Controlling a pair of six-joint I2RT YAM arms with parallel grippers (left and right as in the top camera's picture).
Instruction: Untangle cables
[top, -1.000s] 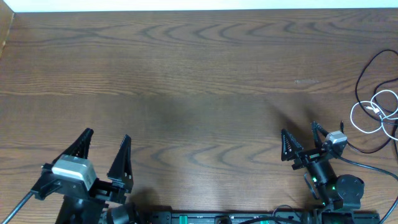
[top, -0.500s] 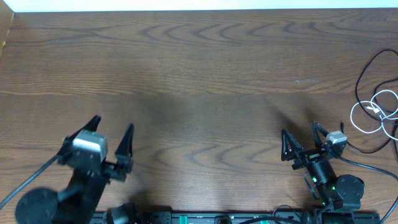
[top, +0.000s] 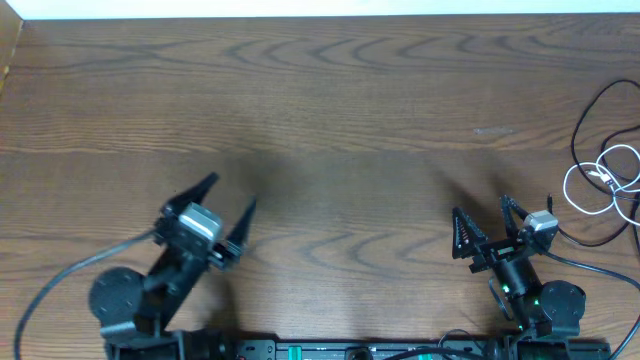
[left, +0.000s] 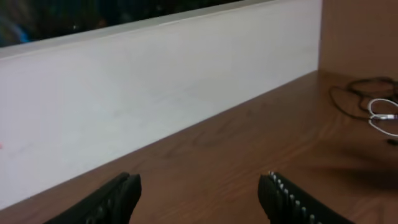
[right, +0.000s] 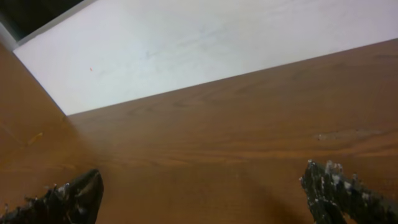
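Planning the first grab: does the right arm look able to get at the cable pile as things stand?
Probably yes. The right gripper is open and empty, and nothing on the table stands between it and the cables near the right edge. Part of the pile runs out of view.

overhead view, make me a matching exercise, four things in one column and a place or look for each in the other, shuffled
Things:
1. left claw
2. right claw
3. white cable
4. black cable

Place or look:
A. pale loops at the picture's right edge
B. open, low on the left
C. dark arc at the right edge, rising above the pale loops
D. open, low on the right, holding nothing

Pairs: 1-B, 2-D, 3-A, 4-C
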